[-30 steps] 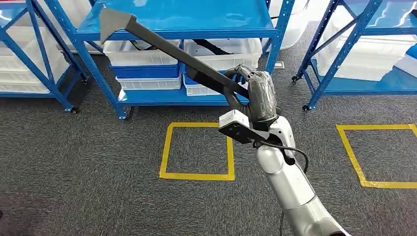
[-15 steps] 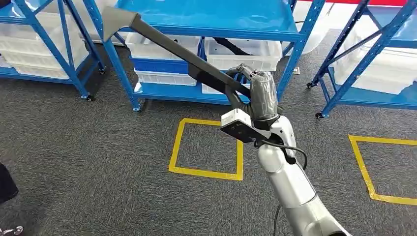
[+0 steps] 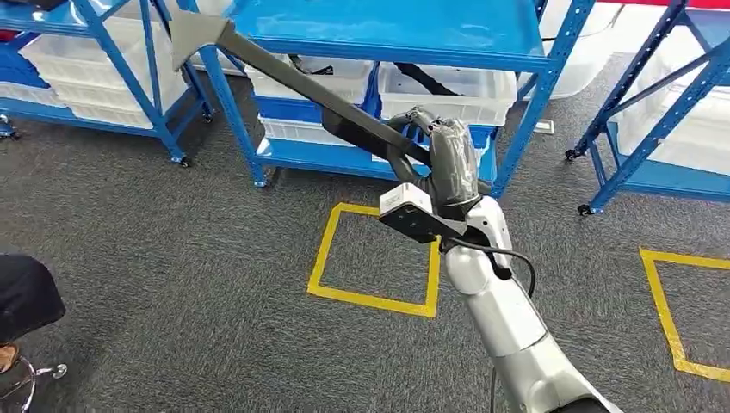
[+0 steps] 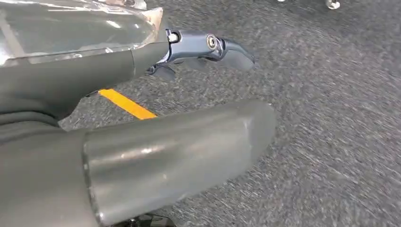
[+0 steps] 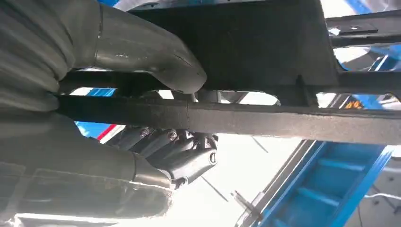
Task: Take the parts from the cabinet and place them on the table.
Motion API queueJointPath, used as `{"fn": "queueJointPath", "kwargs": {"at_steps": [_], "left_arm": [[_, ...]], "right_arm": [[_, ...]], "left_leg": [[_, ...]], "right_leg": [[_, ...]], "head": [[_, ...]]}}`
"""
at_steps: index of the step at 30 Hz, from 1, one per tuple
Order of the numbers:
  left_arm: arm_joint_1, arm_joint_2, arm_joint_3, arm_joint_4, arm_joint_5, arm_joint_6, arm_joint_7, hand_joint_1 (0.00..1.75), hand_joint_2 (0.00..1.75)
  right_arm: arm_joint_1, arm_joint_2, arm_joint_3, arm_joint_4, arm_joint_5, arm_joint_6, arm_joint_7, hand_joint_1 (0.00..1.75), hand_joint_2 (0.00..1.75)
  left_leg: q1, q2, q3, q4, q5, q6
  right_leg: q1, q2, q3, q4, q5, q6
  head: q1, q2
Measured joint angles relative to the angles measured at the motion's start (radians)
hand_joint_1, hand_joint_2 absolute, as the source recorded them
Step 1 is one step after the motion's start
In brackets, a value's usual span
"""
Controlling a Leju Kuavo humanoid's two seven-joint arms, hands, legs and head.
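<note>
My right hand (image 3: 452, 163) grips a long dark grey part (image 3: 293, 86) by its near end. The part slants up and to the left, and its flared tip reaches in front of the blue cabinet (image 3: 387, 34). In the right wrist view my thumb and fingers (image 5: 118, 56) wrap around the part's dark bar (image 5: 265, 118). My left hand (image 4: 142, 142) hangs over the grey carpet with its fingers apart and nothing in it.
White bins (image 3: 439, 90) sit on the cabinet's lower shelves, and more blue racks stand to the left and right. Yellow taped squares (image 3: 374, 258) mark the carpet. A person's dark-clad leg (image 3: 26, 297) and a chair base (image 3: 34, 374) are at the lower left.
The whole view has shifted, so the camera has turned left. The person's leg and the chair base have come into view. My right hand still holds the part the same way.
</note>
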Motion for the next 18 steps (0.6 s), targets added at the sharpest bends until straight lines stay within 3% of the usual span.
{"fn": "queueJointPath", "kwargs": {"at_steps": [2, 3, 4, 7, 8, 9, 10, 11, 13, 14, 16, 18], "left_arm": [[-0.001, 0.000, 0.000, 0.000, 0.000, 0.000, 0.000, 0.00, 0.00], [-0.002, 0.000, 0.000, 0.000, 0.000, 0.000, 0.000, 0.00, 0.00], [-0.005, 0.000, 0.000, 0.000, -0.001, 0.000, -0.001, 0.00, 0.00], [-0.004, 0.000, 0.000, 0.000, 0.000, 0.002, -0.006, 0.00, 0.00], [-0.004, 0.000, 0.000, 0.000, 0.000, 0.002, -0.008, 0.00, 0.00], [-0.005, -0.002, 0.000, -0.001, 0.000, 0.002, -0.008, 0.00, 0.00], [-0.006, -0.003, 0.000, -0.001, 0.000, 0.002, -0.008, 0.00, 0.00], [-0.010, -0.002, 0.000, -0.001, 0.000, 0.002, -0.005, 0.00, 0.00], [-0.013, -0.002, 0.000, -0.001, 0.000, 0.003, -0.003, 0.00, 0.00], [-0.012, -0.002, 0.000, -0.001, 0.001, 0.005, -0.002, 0.00, 0.00], [-0.011, -0.002, 0.001, -0.001, 0.007, 0.009, -0.002, 0.00, 0.00], [-0.011, -0.002, 0.001, -0.001, 0.010, 0.009, -0.004, 0.00, 0.00]], "right_arm": [[-0.004, 0.000, 0.000, 0.000, 0.000, 0.000, 0.000, 1.75, 1.75], [-0.007, 0.000, 0.000, 0.000, 0.000, 0.000, 0.000, 1.75, 1.75], [-0.009, 0.000, 0.000, 0.000, 0.000, 0.000, 0.000, 1.75, 1.75], [-0.010, -0.001, 0.002, 0.001, 0.000, 0.000, 0.000, 1.75, 1.75], [-0.010, -0.002, 0.002, 0.002, 0.000, 0.000, 0.000, 1.75, 1.75], [-0.010, -0.003, 0.001, 0.002, 0.000, 0.000, 0.000, 1.75, 1.75], [-0.009, -0.005, 0.000, 0.002, -0.003, -0.002, -0.003, 1.75, 1.75], [-0.007, -0.010, -0.002, 0.002, -0.008, -0.004, -0.007, 1.75, 1.75], [0.007, -0.014, -0.002, 0.006, -0.020, -0.005, -0.014, 1.75, 1.75], [0.013, -0.015, -0.002, 0.010, -0.023, -0.005, -0.017, 1.75, 1.75], [0.015, -0.017, -0.002, 0.018, -0.030, -0.005, -0.020, 1.75, 1.75], [0.010, -0.016, -0.001, 0.026, -0.034, -0.004, -0.026, 1.75, 1.75]], "left_leg": [[-0.001, 0.023, 0.095, -0.162, 0.068, 0.009], [-0.003, 0.052, 0.120, -0.213, 0.067, 0.014], [-0.016, 0.055, 0.124, -0.223, 0.061, 0.015], [-0.021, 0.032, 0.115, -0.222, 0.064, 0.027], [-0.022, 0.023, 0.116, -0.230, 0.070, 0.036], [-0.010, 0.016, 0.125, -0.243, 0.080, 0.048], [-0.014, 0.011, 0.124, -0.247, 0.083, 0.054], [-0.014, 0.003, 0.122, -0.247, 0.086, 0.061], [-0.015, -0.016, 0.119, -0.246, 0.087, 0.062], [-0.015, -0.026, 0.119, -0.246, 0.087, 0.062], [-0.016, -0.044, 0.118, -0.245, 0.089, 0.061], [-0.015, -0.065, 0.119, -0.242, 0.091, 0.057]], "right_leg": [[0.000, -0.012, 0.003, 0.000, 0.000, 0.001], [0.003, -0.016, 0.003, 0.000, 0.000, 0.001], [0.014, -0.021, -0.002, 0.002, -0.002, 0.004], [0.012, -0.039, -0.001, -0.005, 0.000, 0.014], [0.015, -0.048, 0.003, -0.009, 0.001, 0.023], [0.014, -0.035, -0.008, 0.003, -0.008, 0.028], [0.012, -0.005, -0.017, 0.033, -0.028, 0.025], [0.010, 0.017, -0.052, 0.109, -0.066, 0.015], [0.010, 0.031, -0.126, 0.260, -0.120, 0.008], [0.013, 0.034, -0.147, 0.301, -0.126, 0.012], [0.013, 0.035, -0.127, 0.254, -0.095, 0.025], [0.009, 0.051, -0.033, 0.062, -0.017, 0.043]], "head": [[0.000, 0.000], [0.000, 0.000], [-0.001, 0.000], [0.004, 0.000], [0.003, 0.000], [0.007, 0.000], [0.008, 0.000], [0.010, 0.000], [0.010, 0.000], [0.010, 0.000], [0.010, 0.000], [0.010, 0.000]]}}
